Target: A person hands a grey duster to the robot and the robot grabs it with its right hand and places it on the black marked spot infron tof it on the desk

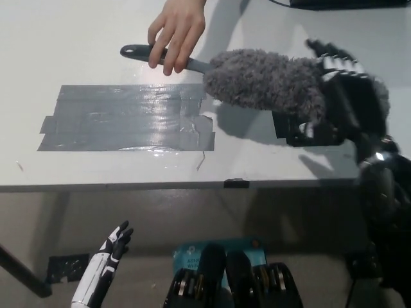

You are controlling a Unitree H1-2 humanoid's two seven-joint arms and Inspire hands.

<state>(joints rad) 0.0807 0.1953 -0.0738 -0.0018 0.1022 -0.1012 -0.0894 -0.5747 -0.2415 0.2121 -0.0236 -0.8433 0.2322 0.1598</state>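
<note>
My right hand [340, 96] reaches around the duster [270, 82] head above the black spot [292, 131], still open. The person's hand [174, 32] holds the handle. Left hand [110, 249] hangs open below. Next: my grip, their release, then lowering.

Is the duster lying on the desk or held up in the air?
In the air: a person's hand holds the duster by its handle, its shadow on the desk below.

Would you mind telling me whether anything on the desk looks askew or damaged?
The grey tape patch looks rough: wrinkled, edges uneven, and a strip lifting at its lower right corner. The duster and black marked spot look normal.
</note>
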